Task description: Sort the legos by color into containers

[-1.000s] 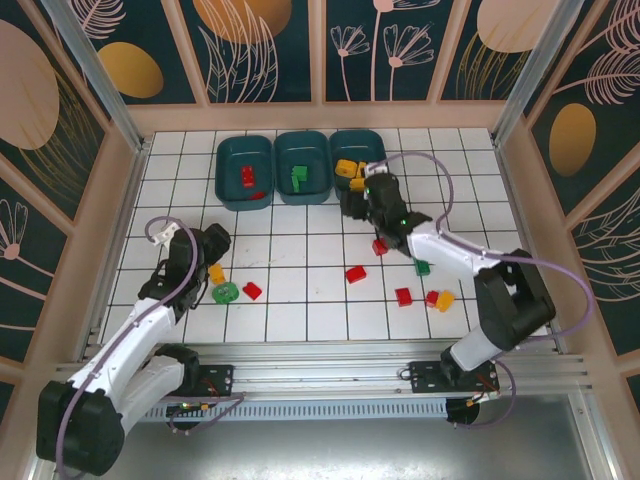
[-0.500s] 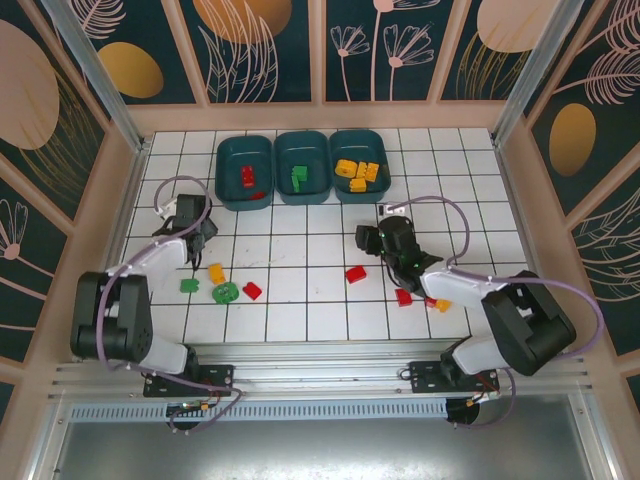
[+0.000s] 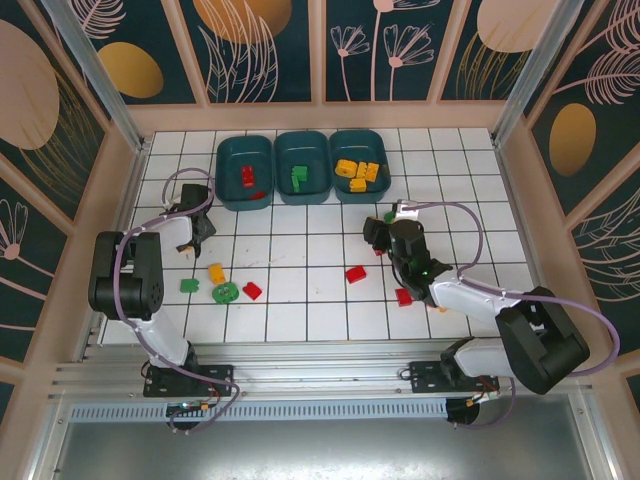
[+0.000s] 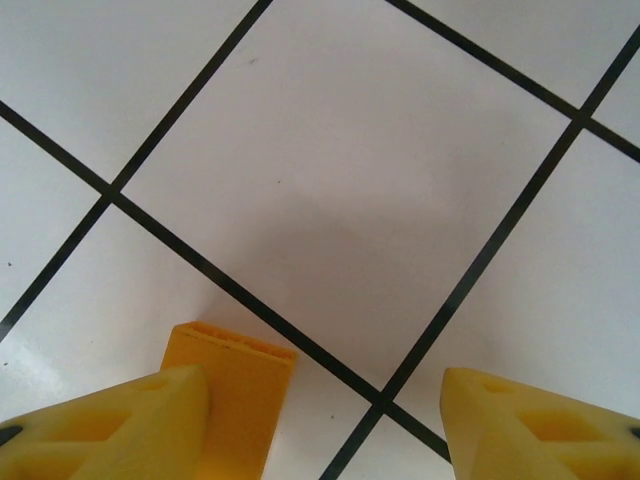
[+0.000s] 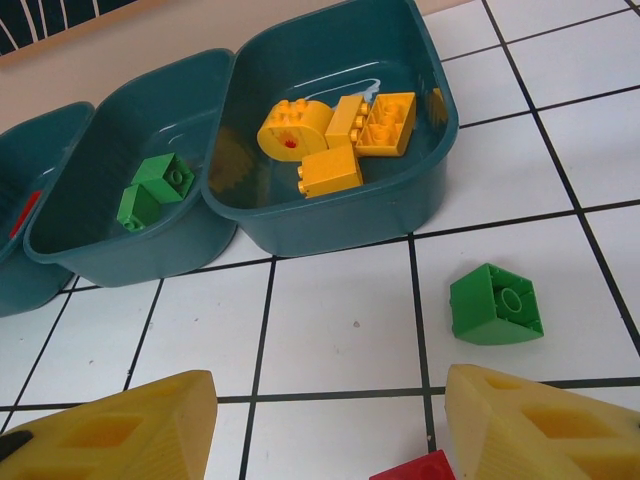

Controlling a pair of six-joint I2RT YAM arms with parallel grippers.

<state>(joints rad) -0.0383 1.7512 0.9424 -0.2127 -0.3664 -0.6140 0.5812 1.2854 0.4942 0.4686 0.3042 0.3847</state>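
While the left gripper (image 4: 320,385) looks down at a slant on bare tile, its yellow fingers (image 4: 110,425) stand spread with nothing between them. A yellow-orange slab (image 4: 232,385), probably a brick, sits hard against the inner side of the left finger. I cannot tell whether it lies on the floor or clings there. From above, this arm reaches forward, forearm low over the tiles. The yellow brick (image 3: 216,272), green brick (image 3: 188,285), round green piece (image 3: 226,292) and red block (image 3: 252,290) all lie behind the gripper, back toward the bases. The red tub (image 3: 221,170) is ahead and to its right.

The right gripper (image 5: 328,385) is likewise spread and pinches nothing. A red lego (image 5: 420,468) peeks up between its fingertips (image 5: 540,420), nearer the right one; too little shows to give its long axis. A tipped green lego (image 5: 497,303) lies just ahead and to the right, short of the tubs. The yellow tub (image 5: 340,228) is dead ahead and the green tub (image 5: 130,258) ahead-left.

The red lego looks like the right arm's to take, since the jaws already straddle it: lower, close, then carry it left past both nearer tubs. That arm lies stretched forward and low, wrist aimed at the tubs.
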